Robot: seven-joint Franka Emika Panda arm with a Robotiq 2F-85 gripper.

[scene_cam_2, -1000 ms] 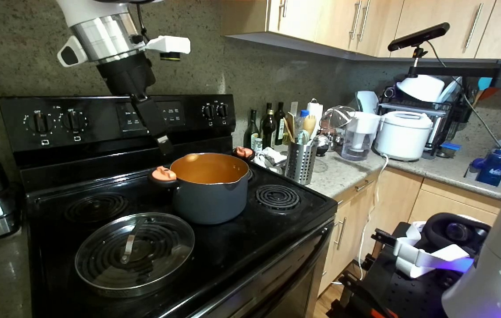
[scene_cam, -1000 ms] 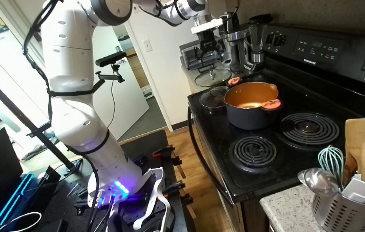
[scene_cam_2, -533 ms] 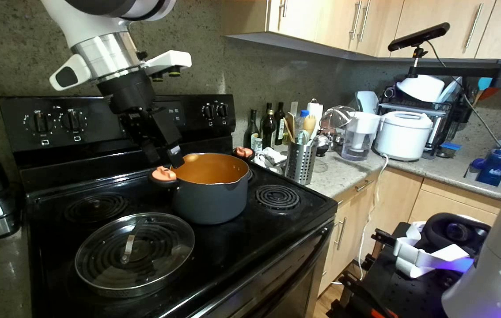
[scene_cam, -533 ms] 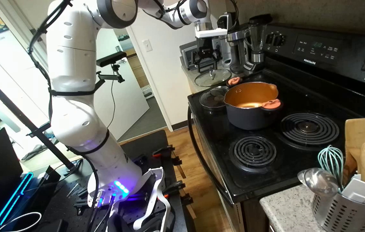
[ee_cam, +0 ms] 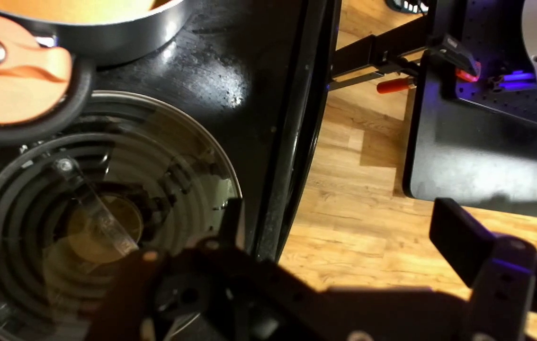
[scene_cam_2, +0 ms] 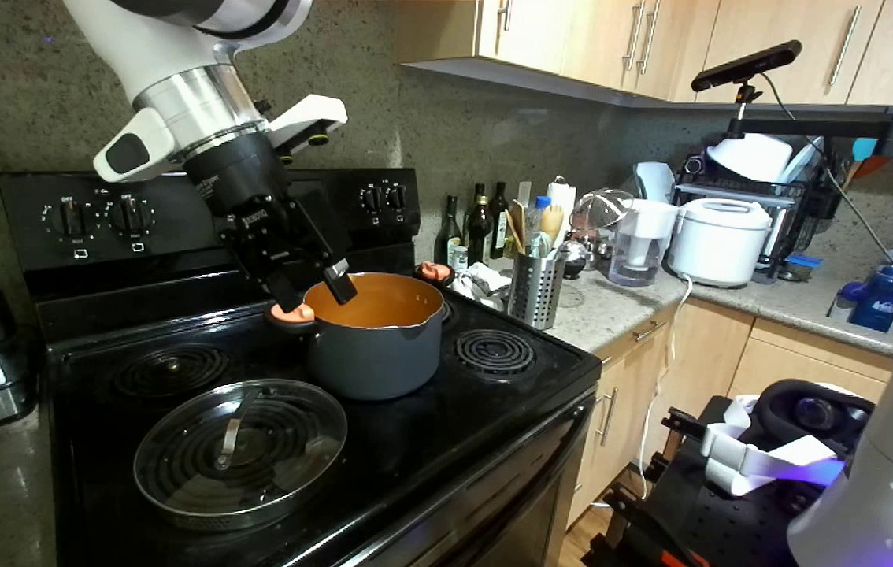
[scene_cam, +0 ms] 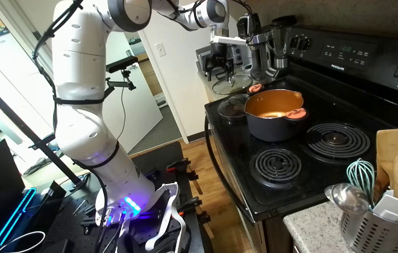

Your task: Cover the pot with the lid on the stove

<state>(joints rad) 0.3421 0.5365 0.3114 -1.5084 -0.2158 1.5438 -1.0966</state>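
You've turned and lowered the claw (scene_cam_2: pixel 314 298) since a second ago, its fingers (ee_cam: pixel 462 241) wide apart. The glass lid (scene_cam_2: pixel 242 455) lies below it on the stove (scene_cam_2: pixel 415 441), beside the pot (scene_cam_2: pixel 376 354), partly behind one finger in the wrist view.

Tool (scene_cam_2: pixel 315 294) found lower in both exterior views than a second ago. In an exterior view, two separated fingers (scene_cam_2: pixel 342 289) now show where one did — in line of sight overlapping the pot (scene_cam_2: pixel 376 358) and its handle (scene_cam_2: pixel 301 316). Wrist bracket (scene_cam: pixel 229 40) turned — slope reversed. Arm (scene_cam: pixel 79 66) shifted sideways at its upper part.
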